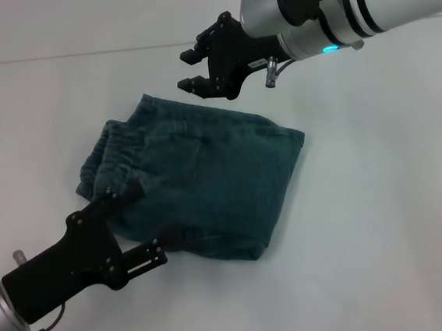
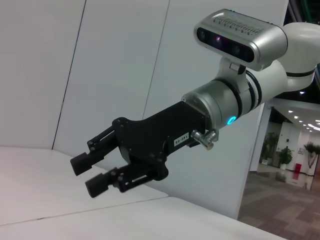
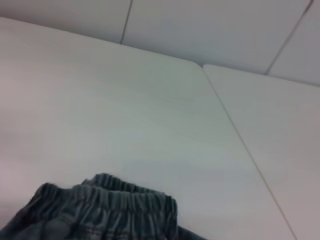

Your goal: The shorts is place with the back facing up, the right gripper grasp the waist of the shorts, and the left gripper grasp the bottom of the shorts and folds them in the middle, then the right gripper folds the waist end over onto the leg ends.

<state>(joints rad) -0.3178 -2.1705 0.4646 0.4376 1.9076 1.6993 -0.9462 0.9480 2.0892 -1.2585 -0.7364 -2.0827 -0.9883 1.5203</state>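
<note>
Progress: the shorts point(image 1: 199, 179) lie on the white surface point(image 1: 384, 228), apparently already folded in the middle; the waist-over-legs fold looks still to do.
Right gripper point(image 1: 200, 67): hovers above the far edge of the shorts, jaws narrowly apart, holding nothing.
Left gripper point(image 1: 150, 223): hovers above the near edge, jaws spread wide; no closed grasp.
Fabric: dark teal denim-like cloth, soft and creased.
Waistband point(image 3: 107, 197): gathered, ribbed elastic.
Surface: smooth, matte.
</note>
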